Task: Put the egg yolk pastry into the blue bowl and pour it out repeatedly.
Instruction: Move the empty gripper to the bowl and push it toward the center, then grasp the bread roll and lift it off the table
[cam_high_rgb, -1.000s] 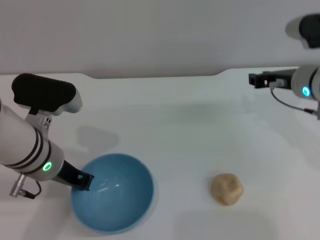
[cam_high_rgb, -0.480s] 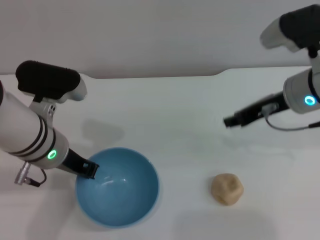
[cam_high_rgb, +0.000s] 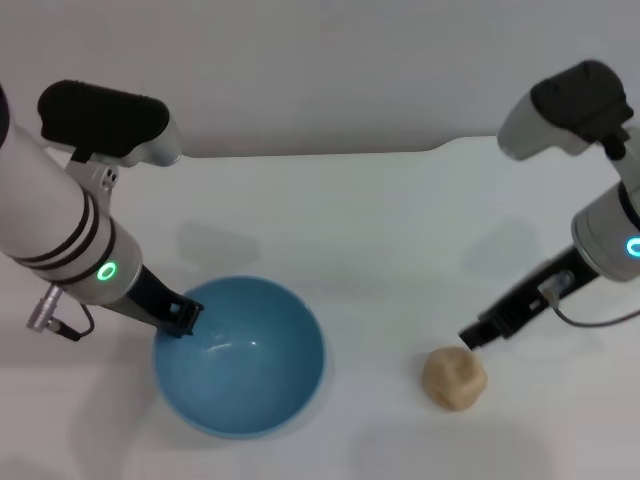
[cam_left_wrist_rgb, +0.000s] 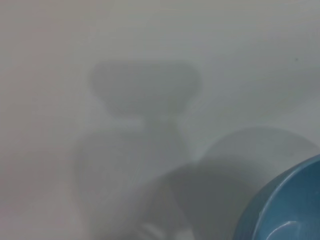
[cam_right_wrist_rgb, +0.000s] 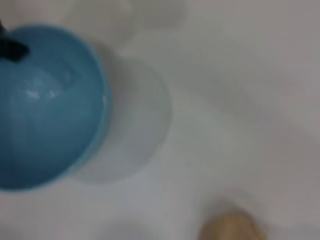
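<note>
Sitting on the plain white table (cam_high_rgb: 370, 230), the egg yolk pastry (cam_high_rgb: 455, 377) is a small matte ball of pale tan, its surface faintly creased and dented. It lies well apart from the blue bowl (cam_high_rgb: 240, 358), out on the robot's right side. The bowl is round, deep and glossy, light blue with smooth walls that catch small highlights. It appears tipped slightly off level, casting a soft rounded shadow beside it in the right wrist view, where only the top of the pastry (cam_right_wrist_rgb: 232, 229) shows at the frame edge.

The left gripper (cam_high_rgb: 183, 318) is at the bowl's rim on the robot's left, its dark tip over the edge and seemingly clamped on it — how far apart the fingers stand is hidden. The right gripper (cam_high_rgb: 474, 334) hangs just above and beside the pastry, not touching it; its opening cannot be made out.

The table is smooth, matte white and unmarked, with a stepped back edge against a pale grey wall (cam_high_rgb: 320, 70).
</note>
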